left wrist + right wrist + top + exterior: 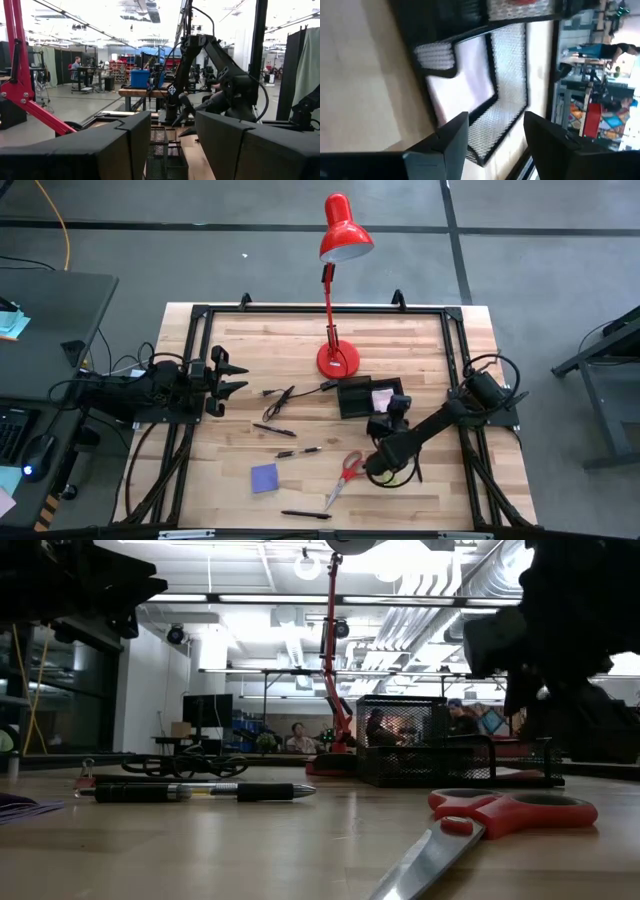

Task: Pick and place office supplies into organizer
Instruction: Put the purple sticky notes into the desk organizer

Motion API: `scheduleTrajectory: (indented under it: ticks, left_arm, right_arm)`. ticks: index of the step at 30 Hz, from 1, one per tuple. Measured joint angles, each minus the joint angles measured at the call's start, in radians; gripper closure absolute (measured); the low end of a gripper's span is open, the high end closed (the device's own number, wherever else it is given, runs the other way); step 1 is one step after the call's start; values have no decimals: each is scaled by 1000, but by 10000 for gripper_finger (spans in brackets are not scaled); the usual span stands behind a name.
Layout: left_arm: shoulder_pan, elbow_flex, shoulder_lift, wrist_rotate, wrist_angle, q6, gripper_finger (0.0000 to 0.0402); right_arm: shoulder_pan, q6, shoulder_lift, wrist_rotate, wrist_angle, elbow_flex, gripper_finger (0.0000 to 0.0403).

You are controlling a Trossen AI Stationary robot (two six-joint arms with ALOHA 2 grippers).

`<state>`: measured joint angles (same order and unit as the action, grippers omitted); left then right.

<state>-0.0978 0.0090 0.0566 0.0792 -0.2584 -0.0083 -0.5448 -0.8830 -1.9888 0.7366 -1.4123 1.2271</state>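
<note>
The black mesh organizer (356,396) stands near the table's middle, with a pink sticky-note pad (382,396) lying in its right compartment. My right gripper (393,418) hovers open and empty by the organizer's near right corner; its wrist view shows the mesh wall (512,75) and the pink pad (465,70) just past the fingers. Red-handled scissors (345,473), a purple pad (264,477) and three black pens (272,429) (300,451) (305,514) lie flat on the wood. My left gripper (228,376) waits open at the left edge.
A red desk lamp stands with its round base (337,361) just beyond the organizer. A thin black cable (283,397) lies left of the organizer. In the low view the scissors (500,815) and a pen (195,792) lie in front of the organizer (450,750). People sit in the room behind.
</note>
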Motion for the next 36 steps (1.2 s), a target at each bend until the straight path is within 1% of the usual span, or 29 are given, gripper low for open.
scheduleTrajectory:
  ticks: [3, 6, 11, 14, 18, 22, 25, 27, 29, 30, 31, 33, 34, 36]
  left_arm:
    - [0, 0, 0, 0, 0, 0, 257]
    - [0, 0, 0, 0, 0, 0, 257]
    - [0, 0, 0, 0, 1, 0, 257]
    - [0, 0, 0, 3, 1, 1, 257]
    - [0, 0, 0, 1, 26, 3, 257]
    - [0, 0, 0, -80, 96, 4, 257]
    - [1, 0, 0, -174, 229, 1, 257]
    - [18, 3, 38, -205, 227, -76, 257]
    - [52, 3, 77, -248, 221, -106, 257]
    - [73, 3, 95, -244, 209, -130, 257]
    - [97, 3, 110, -209, 184, -164, 257]
    - [141, 3, 134, -105, 118, -238, 257]
    - [168, 3, 149, -70, 73, -251, 257]
    - [221, 3, 176, -40, -12, -243, 257]
  right_arm:
    - [-12, -60, 0, 29, -53, 69, 218]
    - [-25, -81, 0, 77, -54, 145, 223]
    - [-33, -19, 0, 108, 48, 252, 232]
    - [-33, -19, 0, 160, 123, 290, 238]
    - [-33, -16, 0, 259, 251, 297, 244]
    - [-31, -6, 0, 311, 276, 297, 247]
    - [-31, -6, 0, 354, 259, 296, 245]
    - [-31, -7, 0, 367, 240, 296, 244]
    - [-31, -7, 0, 370, 235, 296, 246]
    - [-31, -7, 0, 369, 235, 296, 247]
    - [-31, -10, 0, 369, 237, 296, 249]
    - [-31, -21, 0, 367, 239, 296, 251]
    - [-31, -24, 0, 366, 238, 296, 253]
    - [-31, -25, 0, 366, 238, 296, 254]
